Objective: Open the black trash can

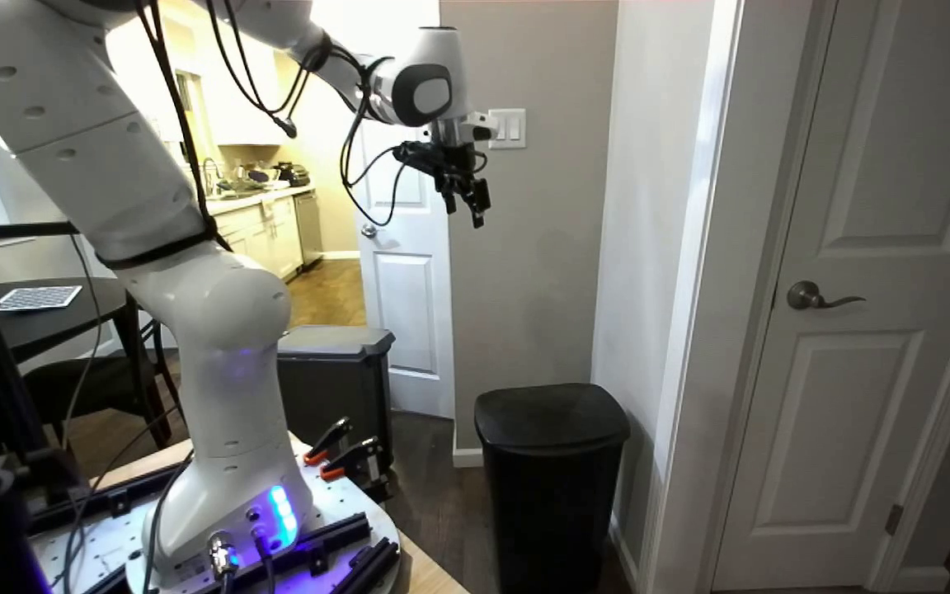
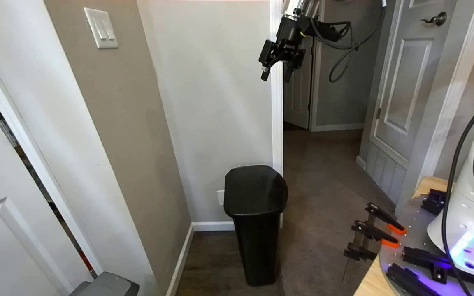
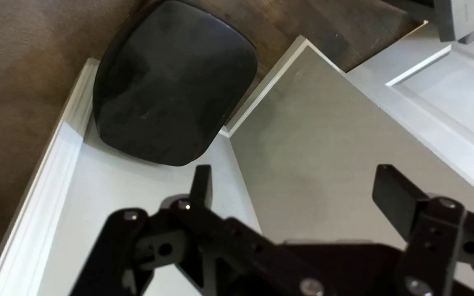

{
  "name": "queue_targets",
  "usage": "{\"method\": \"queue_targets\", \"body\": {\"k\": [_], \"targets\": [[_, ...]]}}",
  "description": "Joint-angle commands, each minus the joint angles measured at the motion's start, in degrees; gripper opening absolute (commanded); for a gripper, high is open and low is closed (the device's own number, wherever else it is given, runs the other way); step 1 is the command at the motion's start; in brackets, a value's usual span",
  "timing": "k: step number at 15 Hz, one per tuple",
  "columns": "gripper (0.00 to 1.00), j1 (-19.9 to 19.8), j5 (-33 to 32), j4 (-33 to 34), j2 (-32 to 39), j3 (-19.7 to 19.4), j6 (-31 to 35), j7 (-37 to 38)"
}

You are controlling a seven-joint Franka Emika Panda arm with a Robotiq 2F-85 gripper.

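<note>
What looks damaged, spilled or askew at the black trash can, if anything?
Little stands out: the black trash can stands upright, lid closed. The wrist view shows a small pale mark on the dark lid, perhaps a scratch.

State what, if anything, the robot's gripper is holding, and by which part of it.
Nothing is held: the Robotiq gripper is open with an empty gap between its fingers, and the black trash can stands lower down, untouched, its lid shut.

Black trash can [image 2: 257, 230] beside pale wall [image 2: 208, 111], lid [image 2: 255, 191] down; jaws higher, spread apart.
</note>
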Motion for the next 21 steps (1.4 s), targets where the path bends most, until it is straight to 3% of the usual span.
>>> {"method": "queue_targets", "body": {"k": [1,4,7,13,17,18,21], "targets": [[1.00,-0.55,4.59,-0.77,4.82,-3.82,7.98,-6.80],[1.00,0.09,10.77,-1.05,9.52,-6.93,12.78,-12.09],[1.00,0.90,21.39,-0.68,14.73,-8.71,15.29,-20.01],[1.00,-1.78,40.56,1.63,23.17,-6.52,13.93,-34.50],[1.00,-3.59,45.39,3.03,26.86,-4.95,13.22,-37.94],[1.00,-3.53,42.28,1.79,25.12,-4.59,13.97,-34.74],[1.00,-4.05,42.33,2.05,25.88,-4.01,13.98,-34.84]]}}
